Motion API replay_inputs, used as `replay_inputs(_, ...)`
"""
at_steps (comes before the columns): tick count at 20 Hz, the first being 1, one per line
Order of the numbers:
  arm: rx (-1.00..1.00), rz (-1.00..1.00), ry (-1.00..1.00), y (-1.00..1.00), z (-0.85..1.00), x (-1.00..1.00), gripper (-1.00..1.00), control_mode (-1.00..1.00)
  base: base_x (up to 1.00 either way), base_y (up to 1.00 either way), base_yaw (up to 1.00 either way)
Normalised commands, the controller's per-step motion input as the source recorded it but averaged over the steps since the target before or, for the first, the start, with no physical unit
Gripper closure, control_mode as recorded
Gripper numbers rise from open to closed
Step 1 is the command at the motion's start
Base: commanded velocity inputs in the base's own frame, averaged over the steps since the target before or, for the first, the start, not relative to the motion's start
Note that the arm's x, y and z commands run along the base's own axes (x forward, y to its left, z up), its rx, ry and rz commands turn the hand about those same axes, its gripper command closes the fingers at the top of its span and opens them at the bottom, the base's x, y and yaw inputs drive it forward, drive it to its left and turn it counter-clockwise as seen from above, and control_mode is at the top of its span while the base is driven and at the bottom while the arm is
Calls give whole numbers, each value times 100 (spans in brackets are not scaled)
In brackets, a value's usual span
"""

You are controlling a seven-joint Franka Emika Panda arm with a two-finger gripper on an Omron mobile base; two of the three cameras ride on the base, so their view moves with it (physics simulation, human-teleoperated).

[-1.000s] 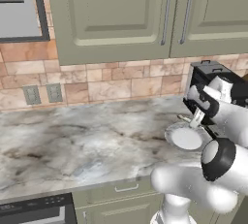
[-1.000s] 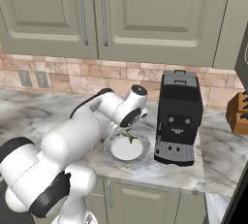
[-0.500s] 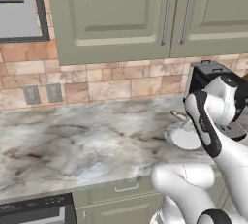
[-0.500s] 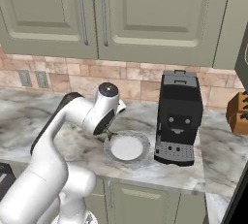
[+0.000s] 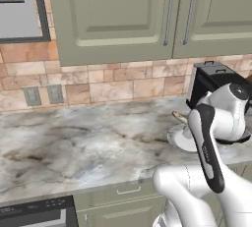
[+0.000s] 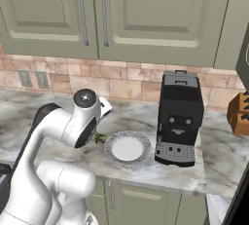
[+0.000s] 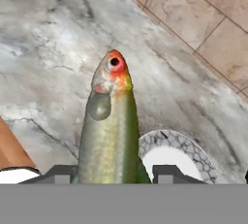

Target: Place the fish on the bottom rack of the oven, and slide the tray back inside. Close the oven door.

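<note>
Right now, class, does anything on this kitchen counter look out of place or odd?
Yes: a fish is clamped between the gripper's fingers above the marble counter, off the white plate beside the coffee machine.

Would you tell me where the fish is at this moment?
In the hand view, the fish is clamped between the gripper tips, head pointing away, held above the marble counter just beside the white plate.

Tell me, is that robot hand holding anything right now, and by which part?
Yes. The gripper holds the fish by its body, one finger on each side, the head pointing away, lifted above the marble counter near the white plate.
</note>
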Motion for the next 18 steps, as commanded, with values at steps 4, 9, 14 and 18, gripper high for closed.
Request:
replay_inputs(4, -9, 3, 0, 18, 34, -18, 100, -100, 0, 0, 0)
replay_inputs(9, -5, 10, 0, 2, 13, -15, 100, -100, 0, 0, 0)
replay_inputs(14, -2, 9, 0, 0, 2, -7, 100, -100, 0, 0, 0)
replay_inputs(18, -2, 4, 0, 2, 0, 0, 100, 100, -3, 4, 4)
